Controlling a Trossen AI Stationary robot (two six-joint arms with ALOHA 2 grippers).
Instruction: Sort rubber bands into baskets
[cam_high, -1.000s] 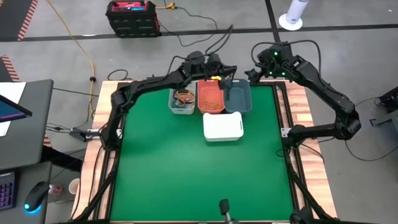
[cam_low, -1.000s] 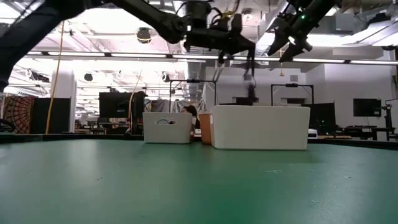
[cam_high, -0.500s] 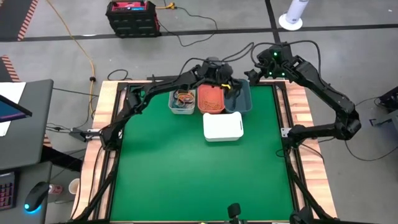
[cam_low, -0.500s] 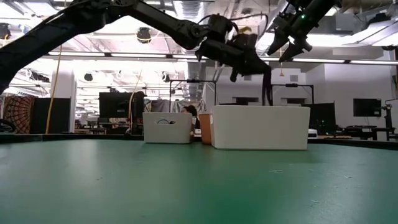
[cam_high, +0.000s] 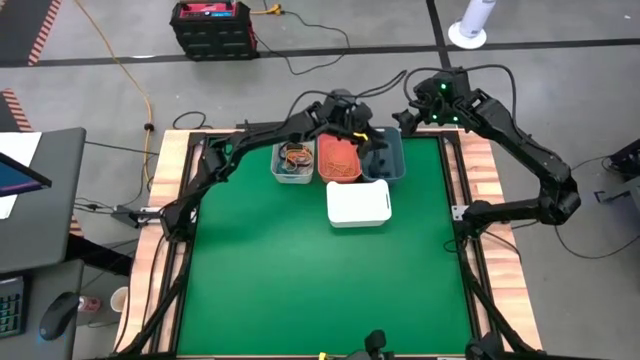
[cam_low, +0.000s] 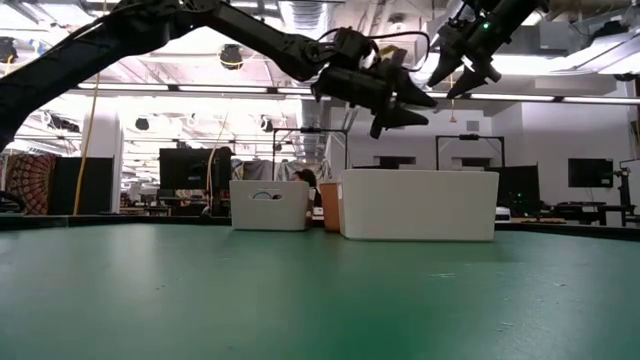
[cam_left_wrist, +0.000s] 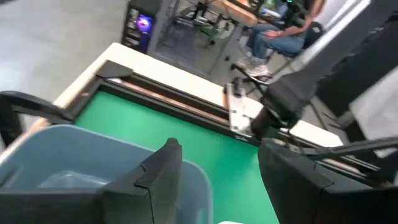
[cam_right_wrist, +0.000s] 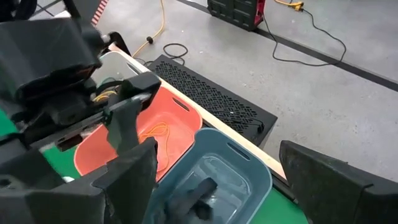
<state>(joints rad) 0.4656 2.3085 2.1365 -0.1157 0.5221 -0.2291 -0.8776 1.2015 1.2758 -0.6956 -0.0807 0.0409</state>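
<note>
Four baskets stand at the table's far middle: light grey (cam_high: 293, 163) holding mixed rubber bands (cam_high: 295, 156), coral-orange (cam_high: 339, 158) with an orange band (cam_right_wrist: 155, 130) on its floor, slate-blue (cam_high: 385, 160), and white (cam_high: 358, 203) in front of them. My left gripper (cam_high: 375, 148) hovers open over the slate-blue basket (cam_left_wrist: 74, 155), nothing between its fingers. A dark band (cam_right_wrist: 194, 191) lies on that basket's floor. Just past the table's far edge, my right gripper (cam_high: 402, 120) hangs open above the slate-blue basket's far right corner.
Wooden rails (cam_high: 462, 170) frame the green mat (cam_high: 320, 280), which lies bare in front of the baskets. In the low view the white basket (cam_low: 418, 204) hides the slate-blue one. A seated person (cam_left_wrist: 280, 31) shows beyond the table's right side.
My left gripper, with a black band dangling from it, has gone down over the slate-blue basket, tipping its fingers downward. It has opened, and the band no longer hangs from it.
</note>
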